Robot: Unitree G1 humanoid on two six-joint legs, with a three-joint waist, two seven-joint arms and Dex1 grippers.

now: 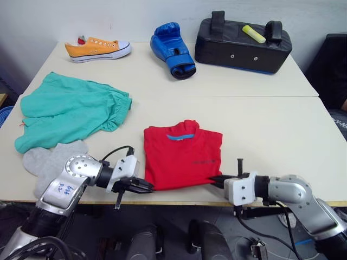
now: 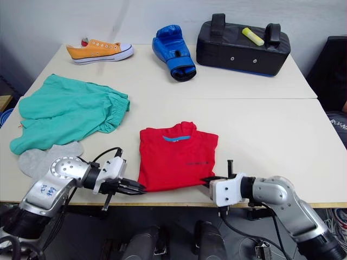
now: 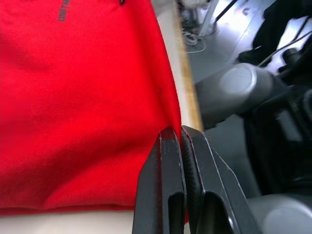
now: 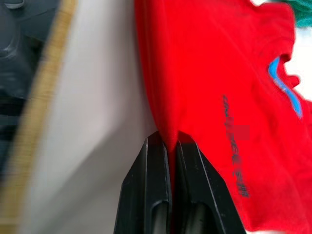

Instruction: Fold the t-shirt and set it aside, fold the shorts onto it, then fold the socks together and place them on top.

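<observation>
The red t-shirt lies folded narrow near the table's front edge, blue collar band facing away from me. My left gripper is shut on its near-left bottom corner, my right gripper shut on its near-right bottom corner. Both wrist views show red cloth pinched between the black fingers. The teal shorts lie spread at the left. The grey socks lie in front of the shorts, partly behind my left arm.
At the back of the cream table lie an orange sneaker, a blue boxing glove and a black strike pad with a yellow marker on it. The front table edge runs just under both grippers.
</observation>
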